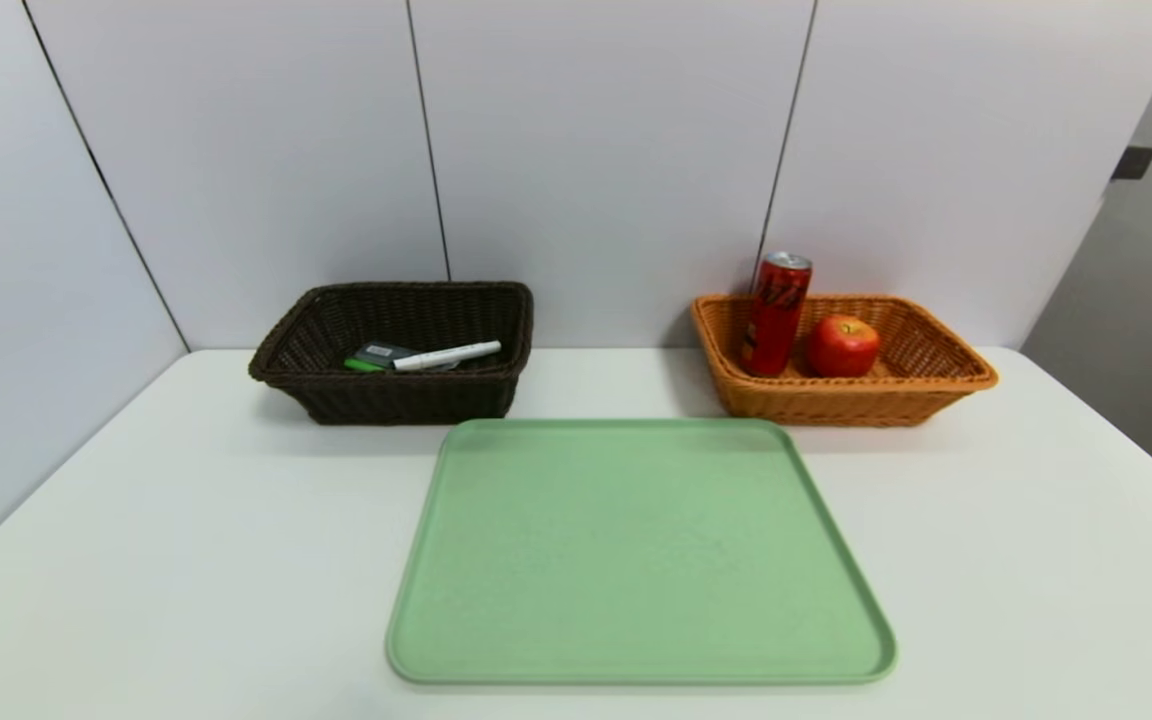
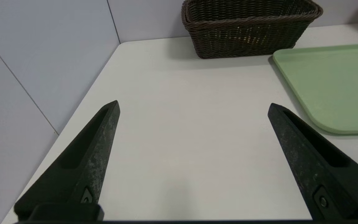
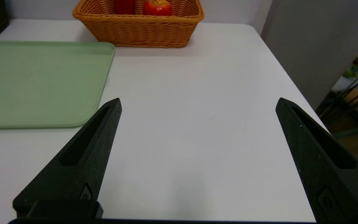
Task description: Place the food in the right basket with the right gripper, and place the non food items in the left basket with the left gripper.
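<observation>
The dark brown basket (image 1: 336, 400) at the back left holds a white marker (image 1: 447, 355), a small grey item (image 1: 383, 352) and a green item (image 1: 362, 366). In the orange basket (image 1: 921, 395) at the back right stand a red can (image 1: 776, 313) and a red apple (image 1: 842, 345). The green tray (image 1: 636, 550) in the middle carries nothing. My left gripper (image 2: 193, 105) is open over bare table near the left front, the brown basket (image 2: 250, 28) ahead of it. My right gripper (image 3: 197, 104) is open over bare table at the right front, facing the orange basket (image 3: 138, 29). Neither arm shows in the head view.
The white table (image 1: 136, 560) meets grey wall panels at the back and left. Its right edge (image 3: 291, 81) drops off to a floor with cables. The tray's corner (image 2: 337, 90) lies beside the left gripper and its other corner (image 3: 42, 84) beside the right.
</observation>
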Tool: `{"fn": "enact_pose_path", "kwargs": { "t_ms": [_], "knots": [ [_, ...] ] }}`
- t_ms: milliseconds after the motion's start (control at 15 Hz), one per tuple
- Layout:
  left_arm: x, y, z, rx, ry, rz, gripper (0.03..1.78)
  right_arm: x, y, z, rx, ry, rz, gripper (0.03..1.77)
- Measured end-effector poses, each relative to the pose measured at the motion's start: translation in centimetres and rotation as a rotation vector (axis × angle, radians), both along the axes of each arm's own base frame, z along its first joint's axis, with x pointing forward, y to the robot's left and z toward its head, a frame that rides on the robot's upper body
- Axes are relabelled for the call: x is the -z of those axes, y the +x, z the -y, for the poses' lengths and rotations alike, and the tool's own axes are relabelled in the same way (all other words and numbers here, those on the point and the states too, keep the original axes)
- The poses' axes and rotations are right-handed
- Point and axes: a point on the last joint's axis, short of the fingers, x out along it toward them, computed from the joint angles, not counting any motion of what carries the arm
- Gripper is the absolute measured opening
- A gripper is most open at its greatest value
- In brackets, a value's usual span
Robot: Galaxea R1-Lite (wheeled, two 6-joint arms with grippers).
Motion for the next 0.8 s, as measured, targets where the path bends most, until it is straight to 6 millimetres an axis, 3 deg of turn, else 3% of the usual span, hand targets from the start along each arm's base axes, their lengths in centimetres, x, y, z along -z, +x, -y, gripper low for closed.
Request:
{"fn": "enact_pose_path", "kwargs": {
  "t_ms": [200,333,467,800],
  "knots": [
    [1.4,0.9,0.0,-0.003,0.041,0.069,1.69,1.5,0.5,-0.2,-0.071,-0.115,0.099,1.71],
    [2.8,1.9,0.0,0.003,0.047,0.124,1.69,3.4,2.0,-0.3,-0.106,-0.148,0.157,1.71],
    [3.0,2.1,0.1,0.042,0.042,0.185,1.69,5.3,3.2,-0.4,-0.137,-0.192,0.201,1.71],
    [5.1,2.4,0.1,0.07,-0.013,0.003,1.69,7.8,3.7,-0.4,-0.142,-0.1,0.048,1.71]
  ]
}}
